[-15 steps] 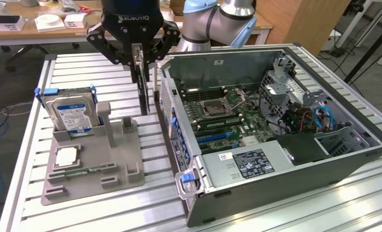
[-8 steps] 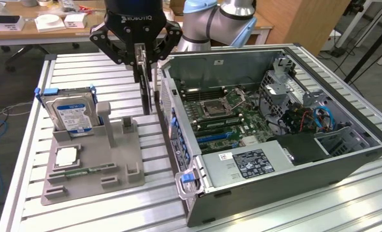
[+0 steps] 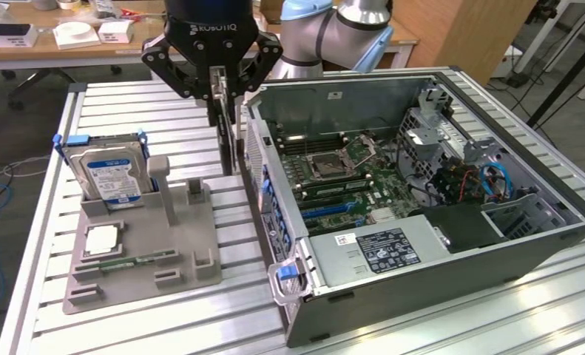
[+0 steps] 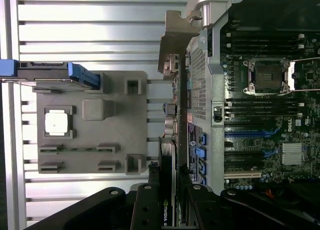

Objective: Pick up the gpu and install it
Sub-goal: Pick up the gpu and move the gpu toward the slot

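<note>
You have the gripper closed partway, its two black fingers pinching the gpu by its broad faces, and the white word ROBOTIQ reads clearly across the gripper body in the exterior view. The gpu hangs upright and edge-on, clear of the slatted aluminium table, between the grey fixture and the open computer case, just beside the case's rear wall and outside it. In the wrist view the card runs between the fingers, and the light lettering on it near the gripper looks like NVIDIA, though it is partly cut off, so you should treat that reading as probable. On the fixture, the hard drive stands upright in its blue-handled carrier with a blue and white label too small for you to read, and the green memory stick stands on its long edge near the front edge. Inside the case, the power supply carries a black label with fine white print, and the motherboard shows a small white mark that may be DELL.
</note>
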Available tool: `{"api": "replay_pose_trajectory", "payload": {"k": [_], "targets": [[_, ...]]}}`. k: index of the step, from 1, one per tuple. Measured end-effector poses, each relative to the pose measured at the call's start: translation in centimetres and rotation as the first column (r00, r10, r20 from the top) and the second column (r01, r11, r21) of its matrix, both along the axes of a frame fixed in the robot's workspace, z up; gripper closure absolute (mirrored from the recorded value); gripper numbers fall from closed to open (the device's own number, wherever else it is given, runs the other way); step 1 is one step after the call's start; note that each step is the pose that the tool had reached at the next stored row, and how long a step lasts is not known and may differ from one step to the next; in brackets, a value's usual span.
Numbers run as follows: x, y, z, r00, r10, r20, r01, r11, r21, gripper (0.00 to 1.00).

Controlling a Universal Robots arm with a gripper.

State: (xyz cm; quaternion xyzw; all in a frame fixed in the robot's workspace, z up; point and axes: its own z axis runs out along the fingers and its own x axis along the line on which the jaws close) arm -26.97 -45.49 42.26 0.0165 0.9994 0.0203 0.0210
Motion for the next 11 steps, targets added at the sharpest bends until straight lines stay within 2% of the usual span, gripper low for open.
{"api": "replay_pose_trajectory", "payload": {"k": [11], "targets": [[0.0,0.0,0.25,1.0,0.0,0.0,0.0,1.0,0.0,0.74]]}}
